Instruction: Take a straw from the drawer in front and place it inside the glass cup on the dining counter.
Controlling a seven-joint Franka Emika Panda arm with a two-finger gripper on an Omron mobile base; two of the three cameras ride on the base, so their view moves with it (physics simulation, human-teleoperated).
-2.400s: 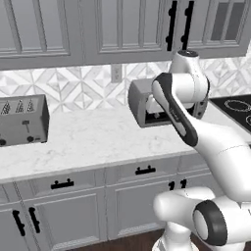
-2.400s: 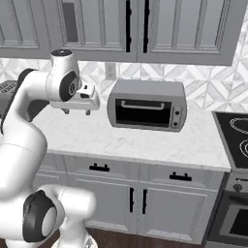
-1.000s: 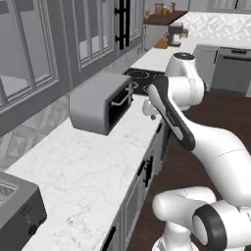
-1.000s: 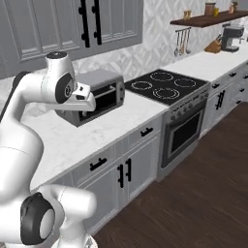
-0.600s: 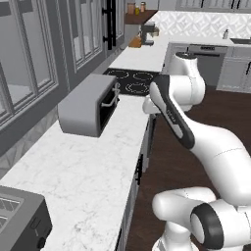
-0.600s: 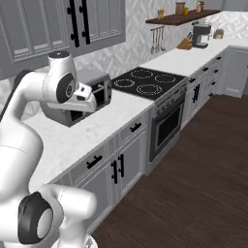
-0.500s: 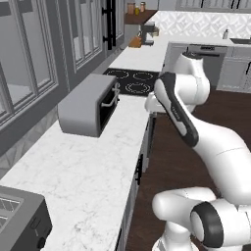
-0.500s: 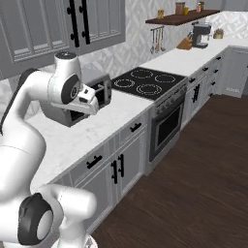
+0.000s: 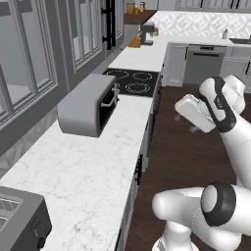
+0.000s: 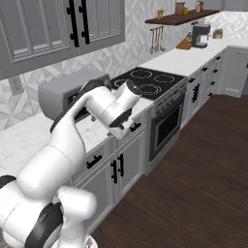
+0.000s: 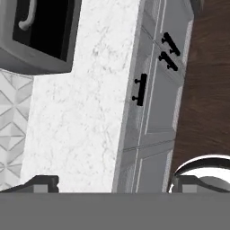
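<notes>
My gripper [image 11: 112, 183] is wide open and empty, over the worktop [image 11: 76, 112] edge. The drawer front [image 11: 157, 114] with its black handle [image 11: 139, 90] sits shut below; the straw must be inside. I'd square up, drop low, then hook that handle squarely.

The white arm [image 9: 230, 132] is rising from the base, bending at a dark elbow joint and reaching forward at mid height. Its wrist is turning the gripper [image 9: 185, 109] outward, away from the robot's body. In the right base view the arm [image 10: 72, 131] is arching up and over, with the gripper [image 10: 127, 127] angling down and forward. In the hand view the two dark fingertips [image 11: 40, 183] are sitting far apart, so the jaws are standing wide and gripping nothing.
</notes>
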